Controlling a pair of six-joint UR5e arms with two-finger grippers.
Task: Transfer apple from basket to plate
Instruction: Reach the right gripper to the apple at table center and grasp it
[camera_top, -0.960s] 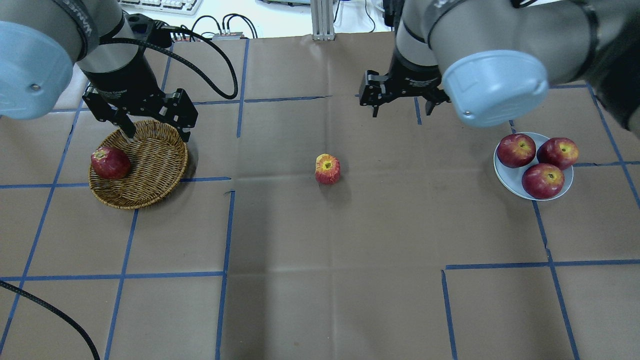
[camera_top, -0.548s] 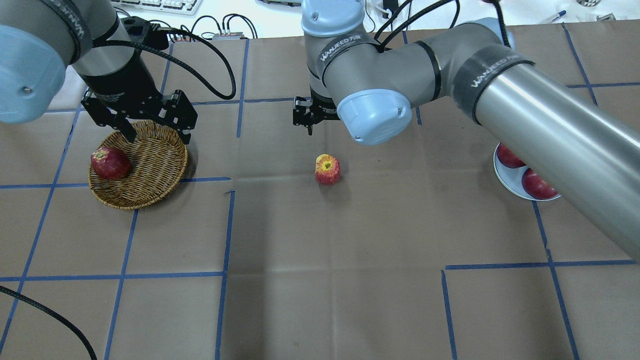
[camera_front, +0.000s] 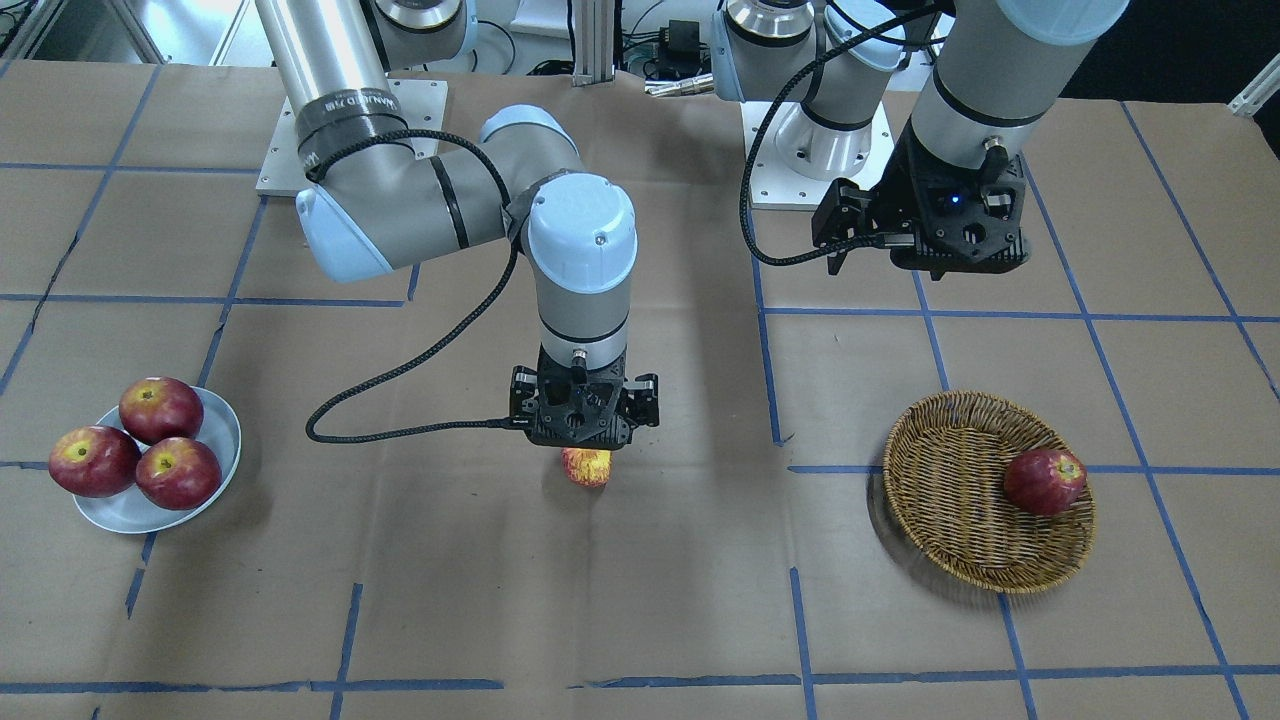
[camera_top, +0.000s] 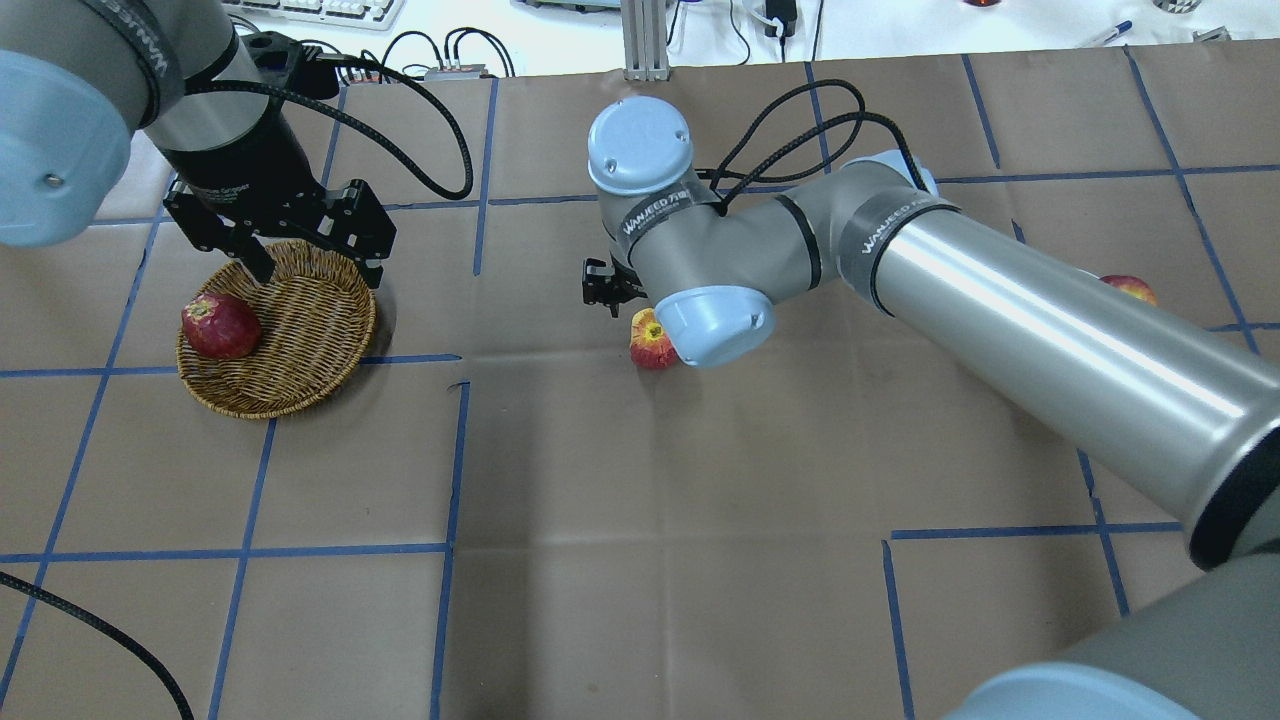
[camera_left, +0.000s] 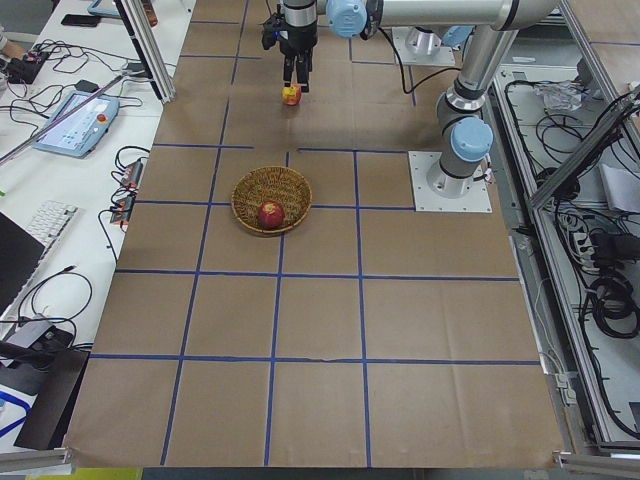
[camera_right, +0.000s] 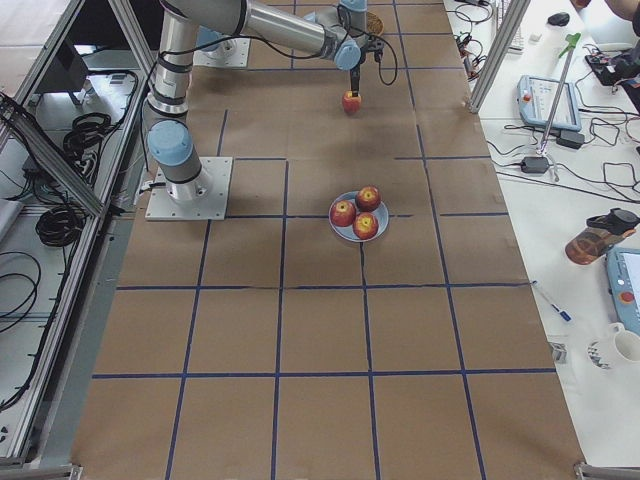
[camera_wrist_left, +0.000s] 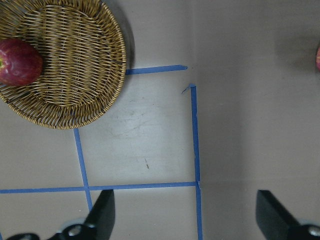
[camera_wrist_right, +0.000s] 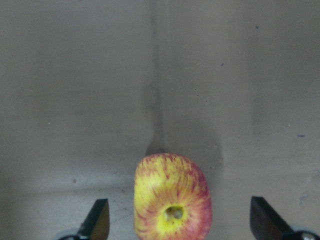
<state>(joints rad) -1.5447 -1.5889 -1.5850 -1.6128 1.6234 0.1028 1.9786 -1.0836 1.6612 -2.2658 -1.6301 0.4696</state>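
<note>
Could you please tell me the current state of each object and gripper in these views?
Yellow-streaked light red apple: on the table, outside basket and plate, ungripped.
Round woven wicker basket: holds one dark red apple.
Round pale blue plate: holds three dark red apples.
Right gripper: open, fingers above the streaked apple, not touching.
Left gripper: open, empty.

apple (camera_front: 587, 468) on table (camera_front: 640, 590) between basket (camera_front: 935, 500) and plate (camera_front: 222, 430), right claw (camera_front: 585, 440) above it
</note>
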